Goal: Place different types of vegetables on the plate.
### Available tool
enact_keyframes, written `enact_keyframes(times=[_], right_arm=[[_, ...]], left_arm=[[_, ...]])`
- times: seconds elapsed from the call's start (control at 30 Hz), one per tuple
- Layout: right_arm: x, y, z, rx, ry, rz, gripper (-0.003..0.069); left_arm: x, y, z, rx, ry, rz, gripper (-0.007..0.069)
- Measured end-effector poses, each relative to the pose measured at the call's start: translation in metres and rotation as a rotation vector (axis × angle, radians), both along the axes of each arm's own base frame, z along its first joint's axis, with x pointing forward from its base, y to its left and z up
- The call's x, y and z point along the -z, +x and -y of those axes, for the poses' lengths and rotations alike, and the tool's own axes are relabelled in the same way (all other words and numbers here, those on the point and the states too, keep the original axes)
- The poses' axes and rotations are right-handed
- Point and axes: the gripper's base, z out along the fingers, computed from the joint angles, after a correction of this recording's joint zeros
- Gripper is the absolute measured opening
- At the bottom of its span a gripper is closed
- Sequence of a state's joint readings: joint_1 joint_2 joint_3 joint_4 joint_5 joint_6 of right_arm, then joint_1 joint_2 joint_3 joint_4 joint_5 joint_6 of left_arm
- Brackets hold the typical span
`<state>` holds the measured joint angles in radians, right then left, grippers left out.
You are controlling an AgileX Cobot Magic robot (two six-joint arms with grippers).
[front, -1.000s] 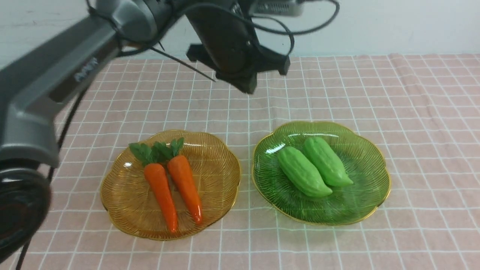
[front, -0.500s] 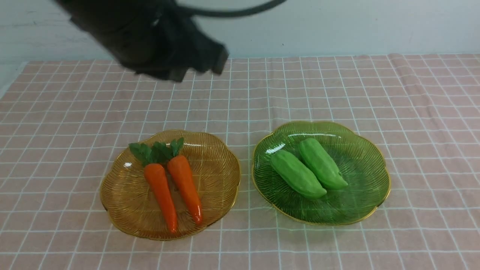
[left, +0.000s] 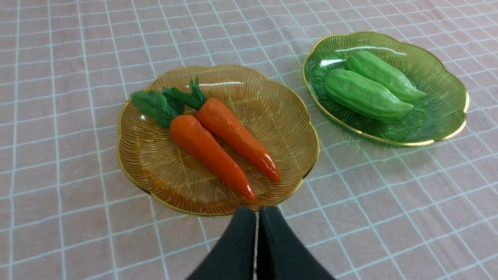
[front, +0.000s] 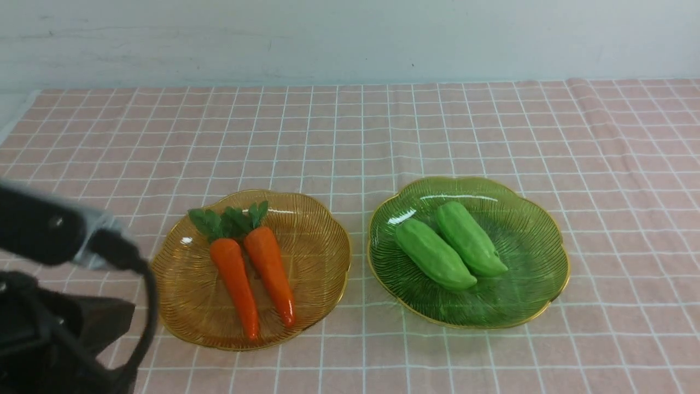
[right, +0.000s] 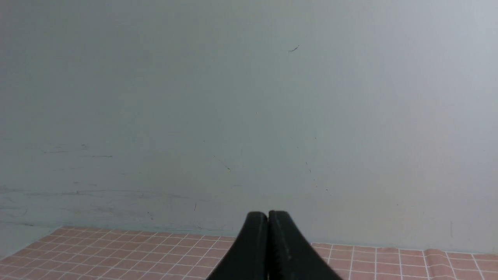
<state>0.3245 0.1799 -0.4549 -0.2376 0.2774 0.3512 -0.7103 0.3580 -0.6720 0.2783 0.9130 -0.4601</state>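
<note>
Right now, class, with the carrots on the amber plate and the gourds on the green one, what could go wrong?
1. The shut left gripper points at the near rim of the amber plate; a low forward move could shove it and roll the glossy carrots.
2. The left arm's cable loops well clear of that rim, but might snag it if the arm came down low.
</note>
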Motion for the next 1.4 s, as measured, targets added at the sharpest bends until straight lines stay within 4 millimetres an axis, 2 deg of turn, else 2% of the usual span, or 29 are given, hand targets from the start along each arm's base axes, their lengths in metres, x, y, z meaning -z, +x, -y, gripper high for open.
enact_keyframes(times=[0.2, 0.4, 0.57, 0.73, 0.93, 1.1, 1.4], right_arm=[[0.0, 0.0, 0.0, 0.0, 0.0, 0.0, -0.0015], [0.0, 0.0, 0.0, 0.0, 0.0, 0.0, -0.0015], [0.0, 0.0, 0.0, 0.0, 0.0, 0.0, -0.0015], [0.0, 0.0, 0.0, 0.0, -0.001, -0.001, -0.0015], [0.001, 0.0, 0.0, 0.002, -0.002, -0.007, -0.0015], [0.002, 0.0, 0.0, 0.004, -0.004, -0.017, -0.0015], [0.002, 0.0, 0.0, 0.006, -0.005, -0.021, -0.0015]], left_arm=[[0.003, 0.002, 0.002, 0.046, 0.026, 0.135, -0.0003], [0.025, -0.001, -0.001, 0.025, 0.015, 0.248, -0.0003], [0.075, -0.007, -0.006, -0.08, 0.026, 0.274, -0.0003], [0.116, -0.007, -0.009, -0.174, 0.076, 0.275, -0.0003], [0.15, -0.002, -0.012, -0.246, 0.131, 0.204, -0.0003], [0.165, 0.0, -0.013, -0.275, 0.147, 0.164, -0.0003], [0.164, 0.001, -0.013, -0.274, 0.138, 0.205, -0.0003]])
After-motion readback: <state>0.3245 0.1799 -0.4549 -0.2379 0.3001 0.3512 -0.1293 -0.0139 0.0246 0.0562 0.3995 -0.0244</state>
